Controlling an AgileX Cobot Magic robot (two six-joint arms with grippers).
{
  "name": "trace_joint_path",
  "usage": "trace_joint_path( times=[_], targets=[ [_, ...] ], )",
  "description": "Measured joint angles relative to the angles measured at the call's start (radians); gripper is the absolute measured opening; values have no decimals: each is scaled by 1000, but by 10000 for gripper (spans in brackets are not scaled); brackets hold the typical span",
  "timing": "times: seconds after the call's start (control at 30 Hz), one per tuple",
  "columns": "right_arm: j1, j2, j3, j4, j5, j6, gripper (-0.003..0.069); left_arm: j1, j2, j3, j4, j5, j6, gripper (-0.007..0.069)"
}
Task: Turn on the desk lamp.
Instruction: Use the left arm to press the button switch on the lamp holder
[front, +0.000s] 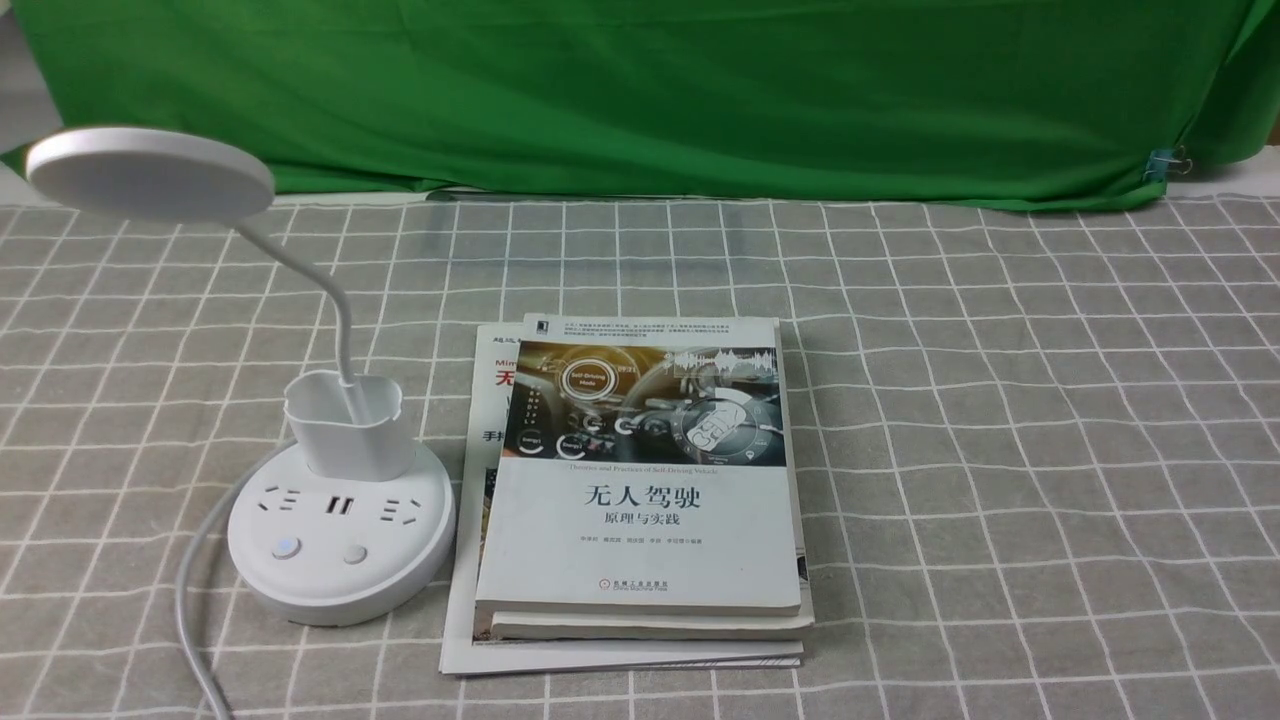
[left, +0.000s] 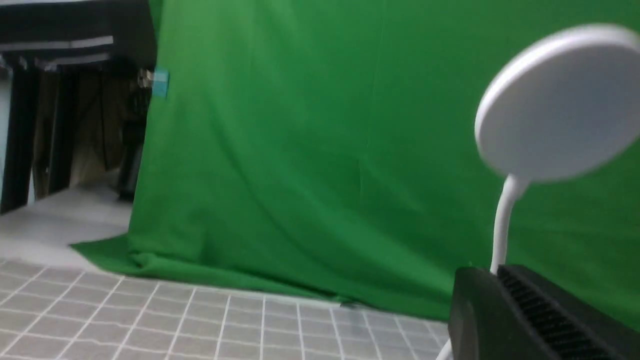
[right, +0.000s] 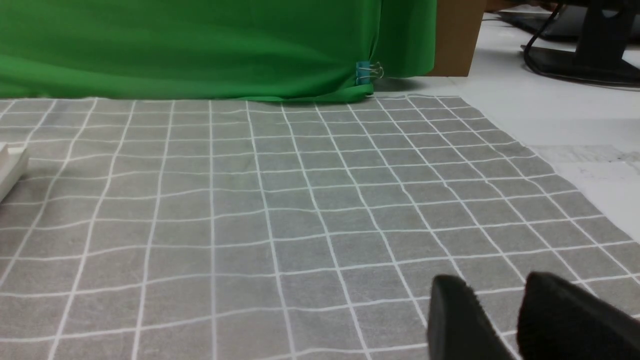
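The desk lamp stands at the left of the checked cloth, just beside the stacked books. My left gripper is shut and empty. My right gripper is slightly parted and empty. The lamp's two buttons sit close together, so I may press the wrong one or shove the base sideways.

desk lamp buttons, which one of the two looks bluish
The left button on the desk lamp base: its centre is tinted pale blue. The right button, nearer the books, is plain grey-white.
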Motion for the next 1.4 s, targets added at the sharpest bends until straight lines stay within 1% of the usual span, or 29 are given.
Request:
trace_joint_path(
  times=[0.07, 0.1, 0.17, 0.23, 0.27, 0.3, 0.33, 0.37, 0.43, 0.47, 0.5, 0.57, 0.63, 0.7, 0.77, 0.8, 0.9, 0.97, 1.0, 1.03, 1.07, 1.1, 1.17, 1.27, 1.37, 1.4],
  targets=[
    [0, 0, 0, 0, 0, 0, 245, 0, 17, -30, -7, 63, -11, 19],
    [0, 0, 0, 0, 0, 0, 245, 0, 21, -30, -7, 63, -11, 19],
    [0, 0, 0, 0, 0, 0, 245, 0, 86, -124, 13, 157, -16, 19],
    [0, 0, 0, 0, 0, 0, 245, 0, 138, -196, 24, 207, -21, 19],
    [0, 0, 0, 0, 0, 0, 245, 0, 145, -205, 24, 207, -21, 19],
    [0, 0, 0, 0, 0, 0, 245, 0, 222, -305, 27, 286, -37, 19],
    [0, 0, 0, 0, 0, 0, 245, 0, 247, -345, 27, 331, -44, 19],
    [0, 0, 0, 0, 0, 0, 245, 0, 307, -399, 28, 406, -44, 19],
    [0, 0, 0, 0, 0, 0, 245, 0, 384, -459, 36, 522, -44, 19],
    [0, 0, 0, 0, 0, 0, 245, 0, 418, -479, 45, 555, -38, 19],
    [0, 0, 0, 0, 0, 0, 245, 0, 426, -479, 48, 562, -36, 19],
    [0, 0, 0, 0, 0, 0, 245, 0, 532, -493, 105, 606, 5, 19],
    [0, 0, 0, 0, 0, 0, 245, 0, 587, -493, 144, 613, 24, 19],
    [0, 0, 0, 0, 0, 0, 245, 0, 649, -493, 165, 585, 36, 19],
    [0, 0, 0, 0, 0, 0, 245, 0, 704, -493, 156, 535, 39, 19],
    [0, 0, 0, 0, 0, 0, 245, 0, 709, -493, 156, 535, 39, 19],
    [0, 0, 0, 0, 0, 0, 245, 0, 785, -493, 43, 486, 40, 19],
    [0, 0, 0, 0, 0, 0, 245, 0, 843, -494, -83, 478, 40, 19],
    [0, 0, 0, 0, 0, 0, 245, 0, 847, -494, -95, 478, 41, 19],
    [0, 0, 0, 0, 0, 0, 245, 0, 891, -496, -192, 485, 57, 19],
    [0, 0, 0, 0, 0, 0, 245, 0, 903, -496, -202, 487, 61, 19],
    [0, 0, 0, 0, 0, 0, 245, 0, 940, -497, -262, 500, 100, 19],
    [0, 0, 0, 0, 0, 0, 245, 0, 1007, -499, -327, 536, 172, 19],
    [0, 0, 0, 0, 0, 0, 245, 0, 1107, -524, -375, 618, 237, 19],
    [0, 0, 0, 0, 0, 0, 245, -6, 1184, -575, -375, 677, 272, 19],
    [0, 0, 0, 0, 0, 0, 245, -24, 1211, -605, -354, 693, 278, 19]
  ],
)
